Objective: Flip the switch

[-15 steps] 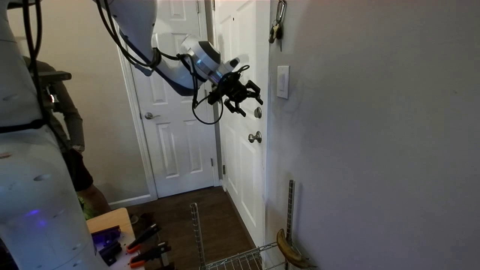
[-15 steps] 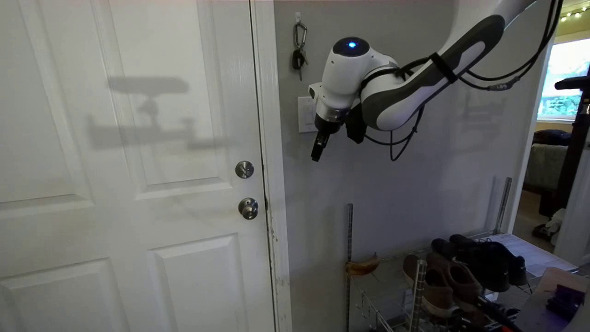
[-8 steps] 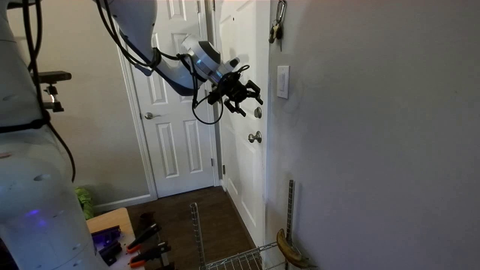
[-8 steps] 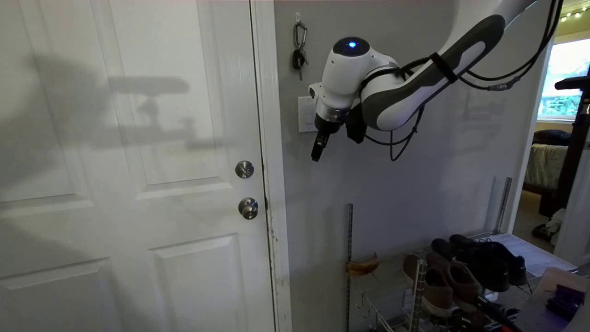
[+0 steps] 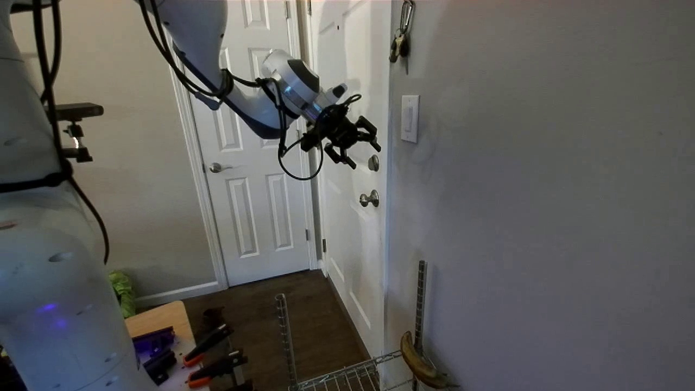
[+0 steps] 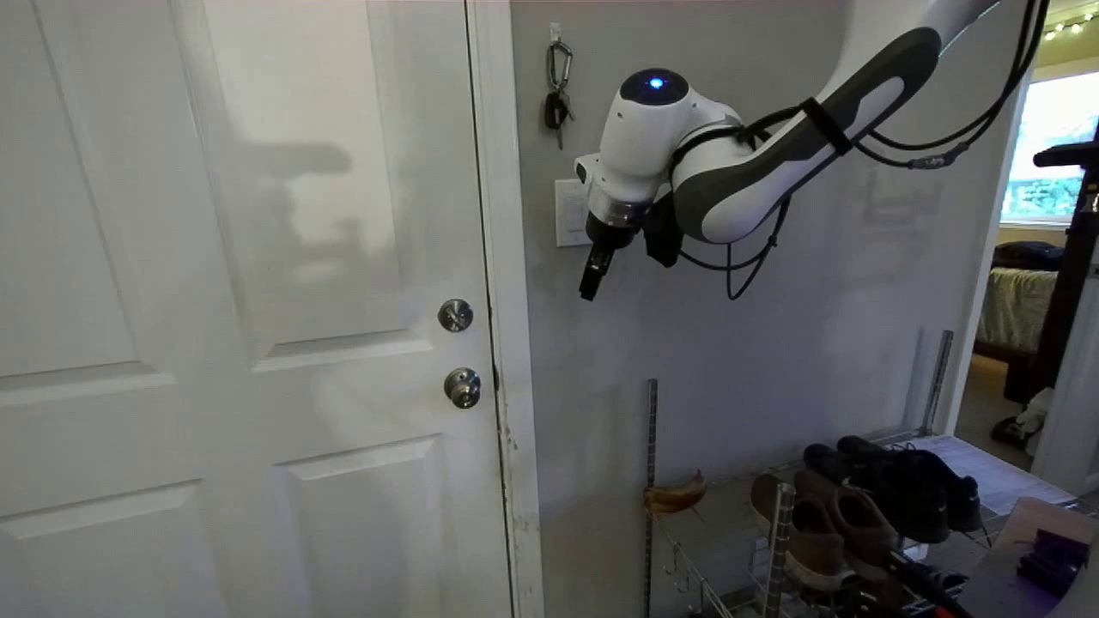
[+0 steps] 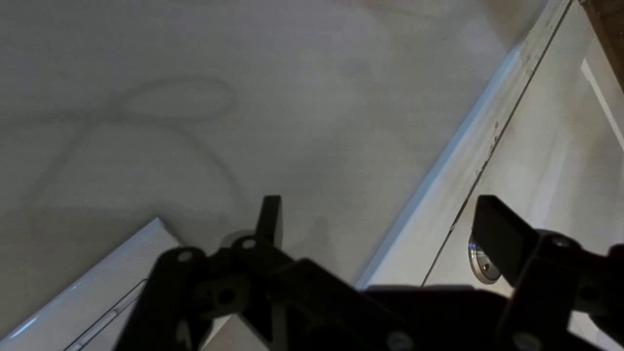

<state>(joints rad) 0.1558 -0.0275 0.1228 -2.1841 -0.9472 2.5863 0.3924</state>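
Black in colour, the one gripper [image 5: 366,157] is held with its two fingers [image 7: 502,234] spread wide, a broad gap shown between them. One white light switch [image 5: 410,119] is mounted on the grey wall [image 5: 543,217], apart from the gripper, higher and to its right in an exterior view; its plate [image 6: 569,213] is partly hidden by the one arm [image 6: 743,202] in an exterior view, and in the wrist view is seen beside one finger, partly covered by it. Above the gripper, one carabiner [image 6: 559,64] is hung with keys [image 6: 556,112], whose number cannot be told. Two white doors [image 5: 347,260] are seen behind the gripper; one deadbolt [image 6: 455,315] and one round knob [image 6: 462,388] are fitted on the nearer, to the gripper's left in an exterior view, and one lever handle [image 5: 217,168] on the farther. Below the gripper, one wire rack [image 5: 347,371] is stood, and on it at least one browned banana [image 6: 676,495], two brown shoes [image 6: 820,549] and two black shoes [image 6: 910,493] are rested. Below and to the left, two black-and-orange tools [image 5: 209,345] and one purple object [image 5: 153,341] are seen at one table [image 5: 163,317].
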